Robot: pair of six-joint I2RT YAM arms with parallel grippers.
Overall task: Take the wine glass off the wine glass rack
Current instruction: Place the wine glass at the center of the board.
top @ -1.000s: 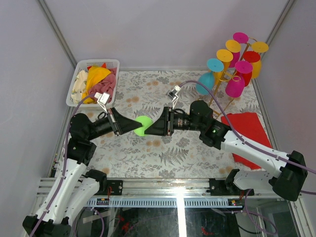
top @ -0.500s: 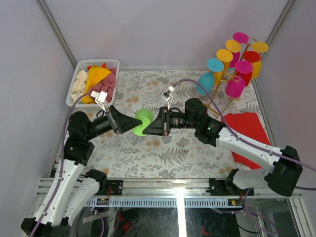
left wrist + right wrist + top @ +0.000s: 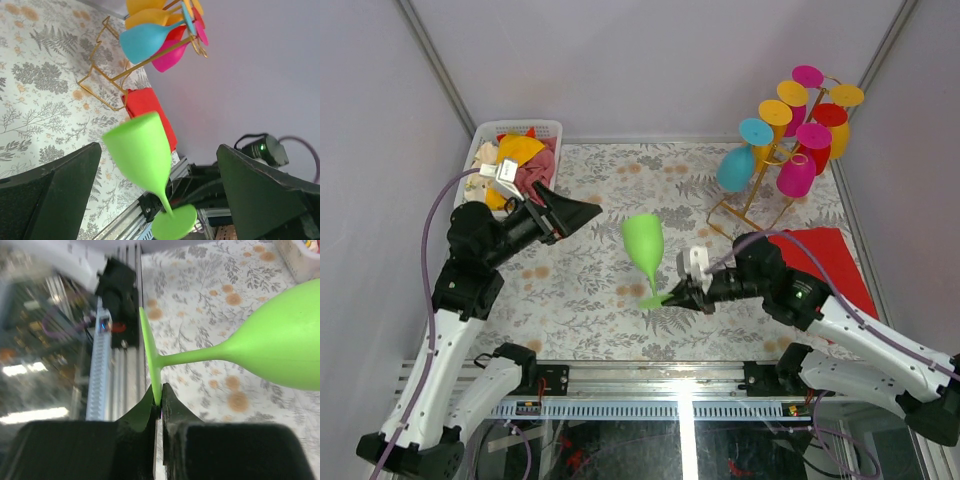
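A green wine glass [image 3: 643, 243] hangs tilted above the middle of the table, off the rack. My right gripper [image 3: 672, 297] is shut on the rim of its foot, and the right wrist view shows the foot's edge pinched between the fingers, the right gripper [image 3: 157, 402] below the green wine glass [image 3: 280, 350]. My left gripper [image 3: 582, 210] stands open to the left, apart from the glass. Through the left gripper [image 3: 159, 146] I see the green wine glass [image 3: 140, 152] beyond the fingers. The gold wine glass rack [image 3: 752, 198] at the back right carries several coloured glasses, and the wine glass rack [image 3: 102, 82] shows at the top of the left wrist view.
A white slatted basket [image 3: 520, 126] of cloths stands at the back left, just behind my left arm. A red cloth [image 3: 825, 262] lies flat by the rack, at the right. A metal rail [image 3: 650, 378] runs along the near edge. Grey walls close in on three sides.
My left gripper opened, let go of the green glass and drew back to the left. My right gripper shut on the glass's foot and swung it toward the near edge.
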